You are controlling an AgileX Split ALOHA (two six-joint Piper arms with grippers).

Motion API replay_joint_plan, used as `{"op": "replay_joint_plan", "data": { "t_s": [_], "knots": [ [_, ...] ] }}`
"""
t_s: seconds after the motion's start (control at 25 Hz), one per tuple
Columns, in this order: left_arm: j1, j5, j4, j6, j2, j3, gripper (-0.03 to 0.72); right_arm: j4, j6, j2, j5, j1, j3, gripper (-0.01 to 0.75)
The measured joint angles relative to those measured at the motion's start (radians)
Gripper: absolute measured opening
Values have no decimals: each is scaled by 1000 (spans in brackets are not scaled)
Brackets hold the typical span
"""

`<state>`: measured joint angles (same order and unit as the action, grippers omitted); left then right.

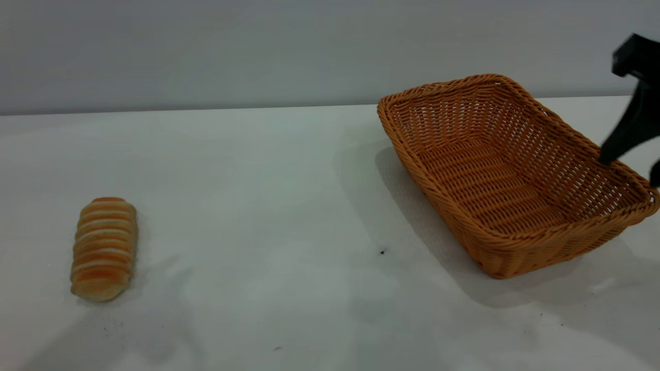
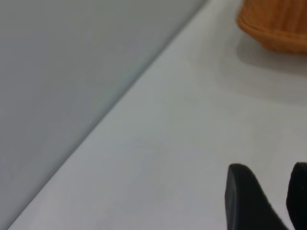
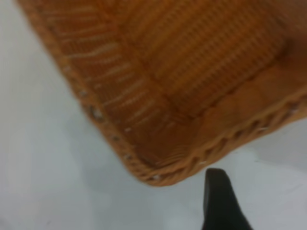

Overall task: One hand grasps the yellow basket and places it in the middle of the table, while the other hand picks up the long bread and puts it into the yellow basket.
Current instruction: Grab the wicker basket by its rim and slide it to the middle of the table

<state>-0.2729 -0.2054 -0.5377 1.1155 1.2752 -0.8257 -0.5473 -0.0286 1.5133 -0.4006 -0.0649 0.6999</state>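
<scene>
Exterior view: my right gripper [image 1: 631,167] hovers above the yellow basket [image 1: 510,175] rim by the tabletop's [image 1: 268,206] right edge, jaws parted, nothing held. Next: clamp, drag centreward. Long bread [image 1: 104,248] waits near the left edge.

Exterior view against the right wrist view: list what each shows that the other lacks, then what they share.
Only the exterior view shows the long bread, lying far off at the table's left side, the grey wall behind, and the whole yellow basket at the right, empty. Only the right wrist view shows the basket's corner close up, with one dark finger of the right hand just outside the braided rim. Both show the basket, the white table and part of the right hand at the basket's right rim.
</scene>
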Motion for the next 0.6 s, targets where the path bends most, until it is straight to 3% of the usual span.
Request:
{"op": "replay_joint_plan", "data": {
  "t_s": [0.2, 0.6],
  "knots": [
    [0, 9, 0, 69, 60, -12, 283, -7, -6, 25, -28, 82, 0, 471],
    [0, 125, -3, 76, 63, -17, 283, -229, 114, 181, 4, 92, 1, 471]
  ]
}}
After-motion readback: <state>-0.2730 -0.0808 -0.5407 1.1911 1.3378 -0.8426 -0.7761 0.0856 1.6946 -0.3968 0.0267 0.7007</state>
